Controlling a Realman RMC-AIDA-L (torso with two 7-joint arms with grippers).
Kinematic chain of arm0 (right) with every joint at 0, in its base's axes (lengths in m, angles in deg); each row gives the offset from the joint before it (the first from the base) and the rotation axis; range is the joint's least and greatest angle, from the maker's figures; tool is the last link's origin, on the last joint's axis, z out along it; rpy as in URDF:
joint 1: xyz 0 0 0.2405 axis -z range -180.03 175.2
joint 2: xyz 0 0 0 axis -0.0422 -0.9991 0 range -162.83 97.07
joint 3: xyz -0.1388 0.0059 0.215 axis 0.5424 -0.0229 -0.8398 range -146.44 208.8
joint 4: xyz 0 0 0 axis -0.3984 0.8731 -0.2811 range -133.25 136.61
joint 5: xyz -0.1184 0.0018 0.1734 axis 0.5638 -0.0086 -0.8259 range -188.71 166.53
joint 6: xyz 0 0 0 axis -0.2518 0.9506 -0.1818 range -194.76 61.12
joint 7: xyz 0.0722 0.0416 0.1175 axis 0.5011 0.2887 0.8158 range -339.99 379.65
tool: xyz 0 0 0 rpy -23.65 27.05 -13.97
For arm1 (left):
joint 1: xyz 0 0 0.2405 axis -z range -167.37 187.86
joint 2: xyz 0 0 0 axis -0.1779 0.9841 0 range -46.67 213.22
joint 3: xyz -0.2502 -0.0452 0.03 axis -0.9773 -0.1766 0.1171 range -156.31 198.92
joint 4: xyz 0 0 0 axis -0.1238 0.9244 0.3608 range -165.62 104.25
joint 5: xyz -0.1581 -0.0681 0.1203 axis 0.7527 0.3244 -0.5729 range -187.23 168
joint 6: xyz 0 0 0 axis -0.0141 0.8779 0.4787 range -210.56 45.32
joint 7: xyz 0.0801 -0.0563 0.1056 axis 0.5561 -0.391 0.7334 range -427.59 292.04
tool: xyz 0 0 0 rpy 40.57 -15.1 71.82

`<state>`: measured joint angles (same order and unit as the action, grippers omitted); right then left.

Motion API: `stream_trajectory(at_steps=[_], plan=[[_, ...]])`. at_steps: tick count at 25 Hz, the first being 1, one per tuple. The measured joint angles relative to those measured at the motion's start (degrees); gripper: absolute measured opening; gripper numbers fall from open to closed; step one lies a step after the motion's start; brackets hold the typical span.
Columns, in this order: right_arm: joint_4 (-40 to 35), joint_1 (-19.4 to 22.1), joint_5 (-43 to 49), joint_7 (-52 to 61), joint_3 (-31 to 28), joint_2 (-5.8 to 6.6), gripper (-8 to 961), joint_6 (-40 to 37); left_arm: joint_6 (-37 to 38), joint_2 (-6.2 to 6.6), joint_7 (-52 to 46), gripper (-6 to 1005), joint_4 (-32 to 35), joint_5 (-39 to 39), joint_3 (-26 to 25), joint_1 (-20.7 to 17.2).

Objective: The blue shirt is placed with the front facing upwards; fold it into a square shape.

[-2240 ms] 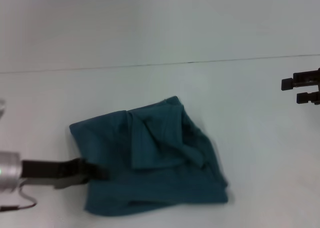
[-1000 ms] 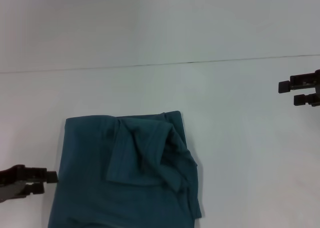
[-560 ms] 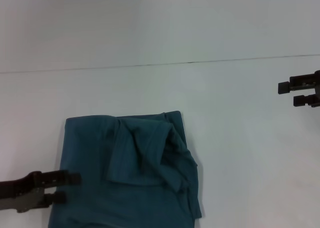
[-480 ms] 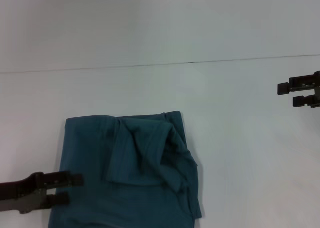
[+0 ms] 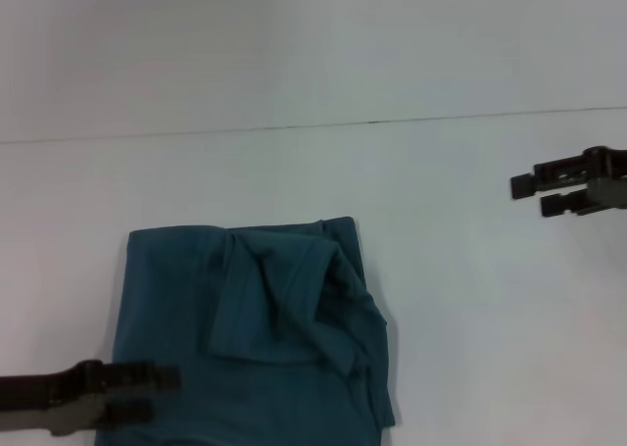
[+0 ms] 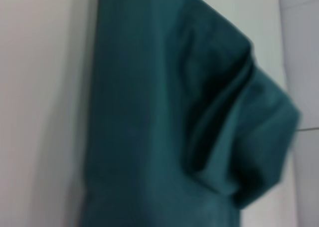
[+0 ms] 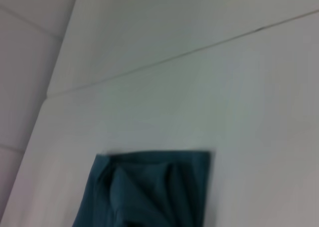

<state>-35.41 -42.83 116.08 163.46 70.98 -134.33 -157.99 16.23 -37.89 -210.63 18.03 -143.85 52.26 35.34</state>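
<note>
1. Shirt (image 5: 255,338) on white table (image 5: 441,319), folded to a rough rectangle, long axis running toward the robot.
2. Left claw (image 5: 157,391) open, over shirt's near-left edge; far nearer than right.
3. Right claw (image 5: 537,193) open, well right of shirt, moving toward it.
4. Soft teal cotton, rumpled flap bunched toward shirt's right side.

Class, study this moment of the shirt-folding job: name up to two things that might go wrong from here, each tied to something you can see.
1. The left claw reaches over the near left edge of the blue shirt; it might drag that flat layer askew.
2. A loose bunched flap lies on the shirt's right half; another fold could trap it and leave a lumpy, uneven square. The right claw hangs far right, off the cloth.
</note>
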Motion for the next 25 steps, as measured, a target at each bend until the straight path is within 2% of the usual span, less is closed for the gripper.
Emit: stream_trajectory(at_steps=[2,4,8,11,14,19,23,25], plan=[[-0.01,-1.10,0.00,-1.79,0.75,-0.63,820,-2.13,2.47,0.11,1.66,812,0.70,1.80,-2.13,-0.11],[-0.02,-2.55,0.00,-4.16,1.25,-1.68,820,-4.66,5.94,0.58,3.41,812,2.18,4.70,-6.77,-0.36],[-0.10,-5.67,0.02,-8.21,3.81,-4.96,820,-6.24,6.95,1.87,3.47,811,3.40,5.67,-13.84,-0.69],[-0.11,-8.06,1.68,-10.02,8.20,-7.60,820,-3.02,6.83,2.35,3.67,811,3.42,5.69,-17.32,-0.79],[0.17,-10.58,5.24,-9.63,10.56,-9.86,820,1.39,6.79,2.49,3.83,811,3.21,5.94,-18.56,-0.82],[0.88,-13.39,7.15,-4.77,10.96,-13.54,820,6.32,6.32,2.13,4.12,811,2.72,6.45,-18.64,-0.71],[1.37,-13.36,4.89,-1.92,10.46,-15.64,820,9.62,5.21,2.02,4.70,812,0.98,7.32,-18.32,-0.38],[2.29,-13.44,4.73,-0.01,10.66,-15.96,820,10.76,4.42,2.02,4.86,812,0.24,7.98,-18.14,-0.36]])
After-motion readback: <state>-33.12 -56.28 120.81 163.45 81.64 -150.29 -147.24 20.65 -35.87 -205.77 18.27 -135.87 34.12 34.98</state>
